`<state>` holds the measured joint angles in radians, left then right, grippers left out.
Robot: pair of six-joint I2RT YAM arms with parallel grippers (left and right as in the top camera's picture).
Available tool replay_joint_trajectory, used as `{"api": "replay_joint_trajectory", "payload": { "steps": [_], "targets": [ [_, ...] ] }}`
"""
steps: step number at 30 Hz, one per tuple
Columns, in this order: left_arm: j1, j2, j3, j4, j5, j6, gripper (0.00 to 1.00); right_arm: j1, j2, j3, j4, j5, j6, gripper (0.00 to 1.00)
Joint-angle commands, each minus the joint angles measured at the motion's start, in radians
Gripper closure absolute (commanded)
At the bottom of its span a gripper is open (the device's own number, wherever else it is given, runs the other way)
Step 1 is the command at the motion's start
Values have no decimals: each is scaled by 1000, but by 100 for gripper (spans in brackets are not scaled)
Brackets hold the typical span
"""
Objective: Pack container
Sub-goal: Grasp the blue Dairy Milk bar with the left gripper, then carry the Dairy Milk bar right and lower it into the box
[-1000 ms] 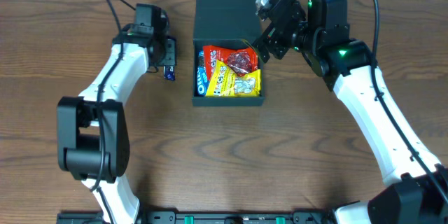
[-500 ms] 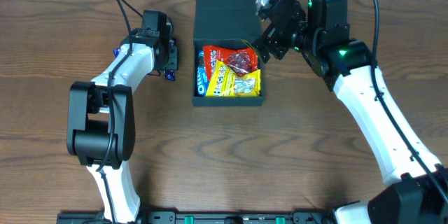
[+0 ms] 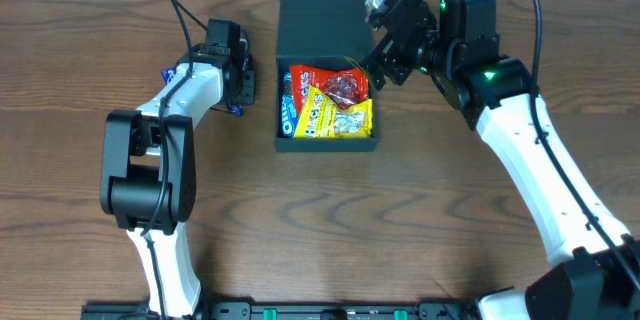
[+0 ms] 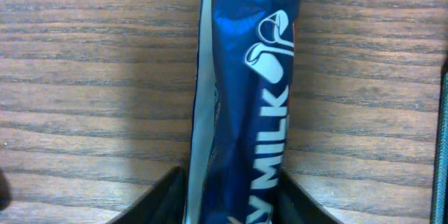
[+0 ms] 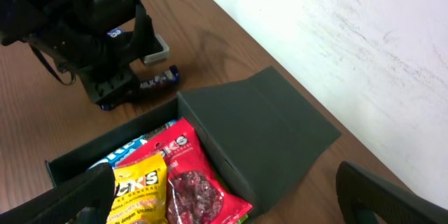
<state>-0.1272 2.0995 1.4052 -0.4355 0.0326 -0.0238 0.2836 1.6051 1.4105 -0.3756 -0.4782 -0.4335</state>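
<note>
The dark teal-green container [image 3: 328,143] stands at the back middle of the table with its flap lid [image 3: 322,7] open. Inside lie a yellow packet [image 3: 338,117], a red packet [image 3: 338,86] and a blue packet [image 3: 288,106]. A blue chocolate bar [image 3: 238,110] lies on the table left of the container. My left gripper [image 3: 240,88] is closed around it; in the left wrist view the bar [image 4: 252,91] fills the gap between the fingers [image 4: 157,199]. My right gripper [image 3: 370,70] is open and empty above the container's right rim, and the right wrist view shows the container [image 5: 280,119] below it.
The container's near wall [image 3: 328,144] and the bare wooden table in front of it lie between the arms. A white wall [image 5: 364,28] runs behind the table's back edge. My left arm [image 5: 91,35] shows beside the bar [image 5: 157,79] in the right wrist view.
My left arm has shifted slightly right toward the container, with its gripper staying over the blue bar. The right arm and the packets in the container have not moved.
</note>
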Motion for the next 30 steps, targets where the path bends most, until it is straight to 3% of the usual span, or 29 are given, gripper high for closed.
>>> {"api": "replay_joint_trajectory", "payload": {
  "steps": [1, 10, 30],
  "targets": [
    [2, 19, 13, -10, -18, 13, 73, -8, -19, 3, 2, -12, 14, 1],
    [2, 14, 14, -53, -18, 9, 83, -8, -80, 3, -52, -13, 15, 1],
    [2, -108, 27, -80, -13, 9, 85, -12, -434, 3, -758, 3, 52, 1]
  ]
}}
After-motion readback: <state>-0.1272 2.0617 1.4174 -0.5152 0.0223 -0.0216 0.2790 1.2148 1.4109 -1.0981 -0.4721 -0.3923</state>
